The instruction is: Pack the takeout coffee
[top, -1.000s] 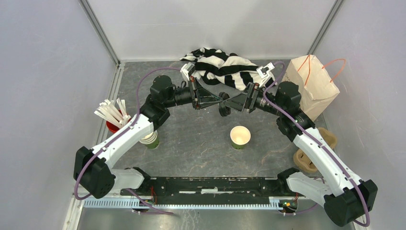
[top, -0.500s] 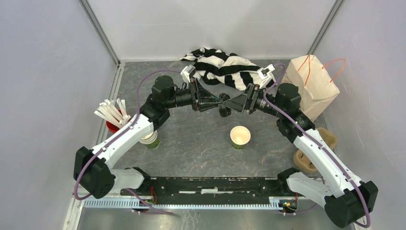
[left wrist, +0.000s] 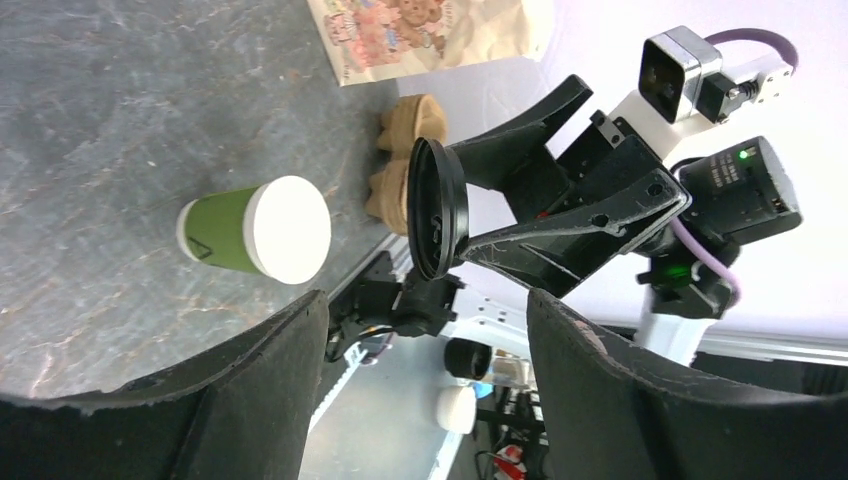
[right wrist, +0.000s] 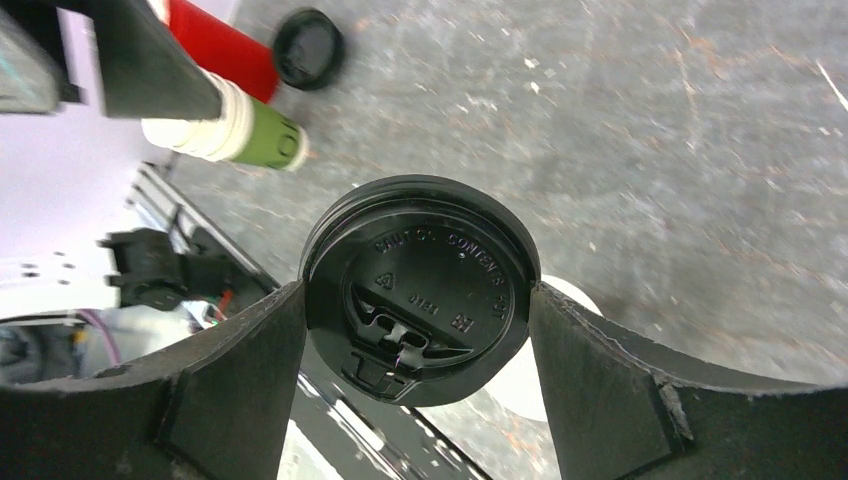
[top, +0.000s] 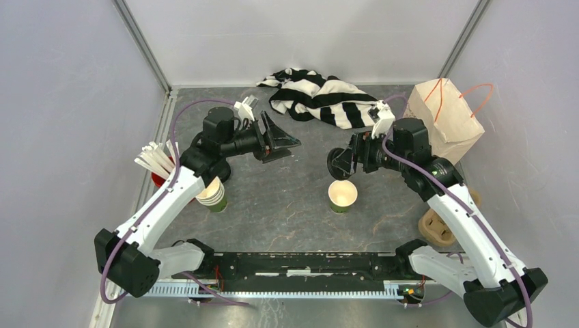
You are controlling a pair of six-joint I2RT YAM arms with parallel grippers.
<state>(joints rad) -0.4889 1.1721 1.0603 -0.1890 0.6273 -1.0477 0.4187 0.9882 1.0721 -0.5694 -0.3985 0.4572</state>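
Observation:
The takeout coffee's green paper cup stands lidless in the middle of the table, cream inside showing; the left wrist view has it too. My right gripper is shut on a round black lid, its fingers pressed on opposite edges. It hangs just behind and above the cup. The lid shows edge-on in the left wrist view. Left of it, apart from the lid, my left gripper is open with nothing between its fingers.
A stack of green cups and a red cup holding white sticks stand at the left. A loose black lid lies near them. A striped cloth lies at the back. A paper bag and cardboard carrier sit at the right.
Both grippers held the lid between them earlier. My left gripper has opened, let go and drawn back left. The right gripper has carried the lid right, nearer the cup.

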